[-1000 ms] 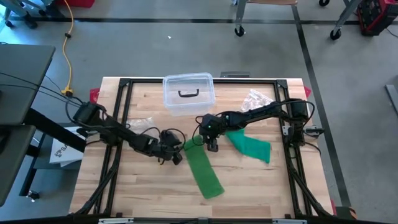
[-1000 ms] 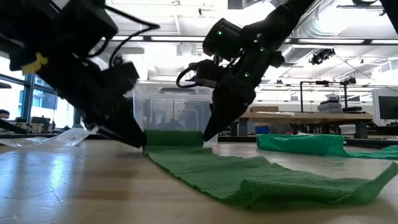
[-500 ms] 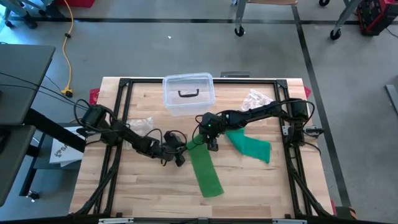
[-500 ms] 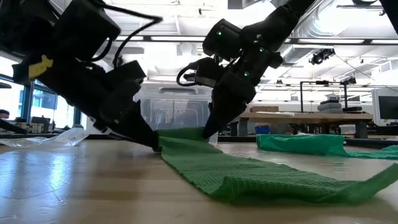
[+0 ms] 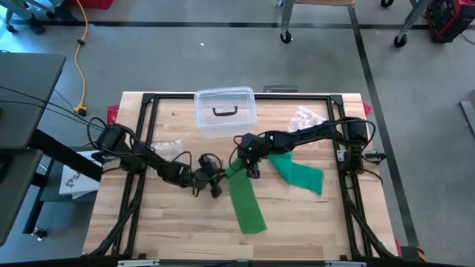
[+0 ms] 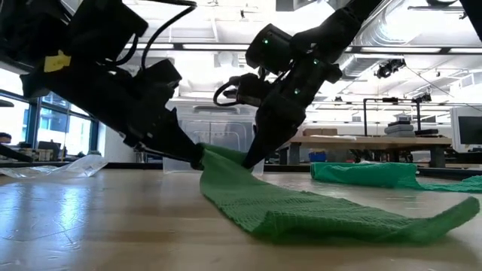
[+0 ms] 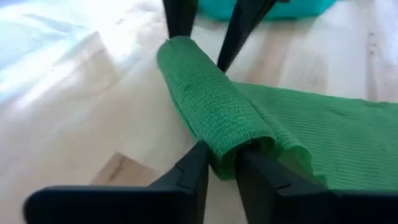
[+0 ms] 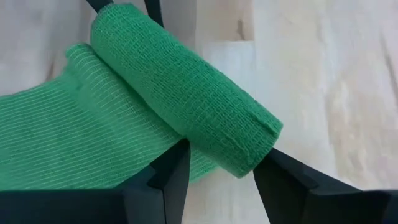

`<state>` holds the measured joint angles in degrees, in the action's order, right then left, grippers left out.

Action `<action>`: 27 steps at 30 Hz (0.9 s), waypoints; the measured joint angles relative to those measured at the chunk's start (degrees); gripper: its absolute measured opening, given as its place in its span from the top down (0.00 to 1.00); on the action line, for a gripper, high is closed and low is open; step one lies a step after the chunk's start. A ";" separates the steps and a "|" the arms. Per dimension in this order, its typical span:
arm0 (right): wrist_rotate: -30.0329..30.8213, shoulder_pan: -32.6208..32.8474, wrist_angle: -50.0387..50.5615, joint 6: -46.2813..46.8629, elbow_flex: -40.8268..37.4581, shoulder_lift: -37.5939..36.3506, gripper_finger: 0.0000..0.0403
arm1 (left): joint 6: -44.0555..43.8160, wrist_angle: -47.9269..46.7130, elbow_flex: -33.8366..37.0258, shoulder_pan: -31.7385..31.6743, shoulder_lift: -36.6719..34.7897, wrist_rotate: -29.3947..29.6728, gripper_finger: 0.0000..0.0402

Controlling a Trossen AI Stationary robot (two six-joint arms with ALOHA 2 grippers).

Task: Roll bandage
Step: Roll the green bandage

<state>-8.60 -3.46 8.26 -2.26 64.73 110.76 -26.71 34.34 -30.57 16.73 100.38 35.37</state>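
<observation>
Mid-table on the pale wooden tabletop (image 5: 178, 222), the green woven bandage (image 5: 246, 200) lies partly rolled; left gripper (image 5: 217, 180) is closing on one end of its roll, and right gripper is part open around the other.

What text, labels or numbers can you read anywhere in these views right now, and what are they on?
Nothing can be read with confidence.
White sheet by the table's left edge, high view: dark printing, too small to read.
Yellow tag on an arm, low view: no characters can be made out.
Clear plastic box: no label visible.
Green bandage and its rolled end: plain mesh, no print.
</observation>
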 joint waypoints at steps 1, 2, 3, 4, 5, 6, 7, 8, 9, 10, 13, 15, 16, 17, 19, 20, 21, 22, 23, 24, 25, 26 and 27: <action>0.77 0.00 0.11 0.76 0.00 0.00 0.60 | -0.14 -0.30 0.00 0.12 -0.02 0.96 0.87; 1.65 0.00 0.40 1.42 0.00 0.00 0.60 | -0.55 -1.02 -0.02 0.36 -0.04 2.33 0.91; 2.60 0.07 0.90 2.08 0.00 0.00 0.60 | -1.39 -2.00 -0.03 0.72 -0.04 4.26 0.95; 3.43 0.16 1.84 2.25 0.00 0.00 0.60 | -2.40 -3.24 -0.09 1.12 -0.05 6.27 0.97; 4.26 0.33 3.02 1.99 0.02 0.00 0.60 | -3.79 -4.64 -0.21 1.51 -0.07 8.20 0.98; 4.77 0.44 4.30 1.75 0.11 0.00 0.60 | -5.40 -6.24 -0.33 1.94 -0.13 9.95 0.97; 4.96 0.45 5.72 1.39 0.13 0.00 0.60 | -7.10 -8.08 -0.33 2.41 -0.17 11.55 0.97; 4.88 0.52 6.69 1.36 0.13 0.00 0.60 | -8.42 -9.66 -0.26 2.82 -0.17 12.26 0.98; 4.62 0.61 6.89 1.37 0.13 0.00 0.60 | -9.39 -10.83 -0.26 3.24 -0.15 12.76 0.98; 4.56 0.83 6.86 1.23 0.13 0.00 0.60 | -10.26 -11.57 -0.26 3.65 -0.15 13.21 0.99; 5.13 1.76 6.78 0.61 0.13 -0.56 0.60 | -12.25 -13.41 -0.26 4.74 -0.17 14.56 0.99; 4.82 2.70 6.72 0.16 0.13 -0.98 0.60 | -13.58 -14.39 -0.26 5.50 -0.17 15.54 0.99; 3.77 3.29 6.89 -0.55 0.13 -1.21 0.60 | -14.42 -15.34 -0.26 5.90 -0.17 16.24 0.99; 2.50 3.99 7.02 -1.55 0.13 -1.43 0.60 | -15.49 -16.60 -0.26 6.39 -0.17 17.10 0.99; 1.25 5.73 7.28 -3.61 0.13 -1.73 0.61 | -18.11 -19.47 -0.26 7.22 -0.17 18.60 0.99; 1.40 6.67 7.17 -4.17 0.13 -1.75 0.62 | -19.69 -21.05 -0.26 7.64 -0.17 19.15 0.99; 1.57 7.42 6.93 -4.77 0.13 -1.75 0.64 | -21.38 -22.53 -0.25 8.11 -0.17 19.78 1.00; 1.52 8.02 6.49 -5.64 0.10 -1.75 0.66 | -23.04 -23.78 -0.24 8.56 -0.17 20.52 1.00; 1.50 8.53 5.07 -6.31 0.06 -1.67 0.69 | -24.53 -24.86 -0.24 9.02 -0.17 21.27 1.00; 1.48 8.84 2.32 -6.72 0.04 -1.34 0.73 | -25.74 -25.85 -0.24 9.44 -0.17 21.95 1.00; 1.19 8.96 -1.36 -7.09 0.06 -0.91 0.76 | -26.67 -26.79 -0.22 9.75 -0.17 22.52 1.00; 0.83 8.96 -4.80 -7.21 0.07 -0.13 0.81 | -27.28 -27.57 -0.22 9.97 -0.17 23.05 1.00; 0.81 8.83 -7.88 -6.92 0.07 0.74 0.85 | -27.91 -28.45 -0.22 10.12 -0.17 23.47 1.00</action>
<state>-7.79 5.37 0.38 -9.19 64.79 111.50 -54.62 5.89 -30.79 26.85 100.20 58.84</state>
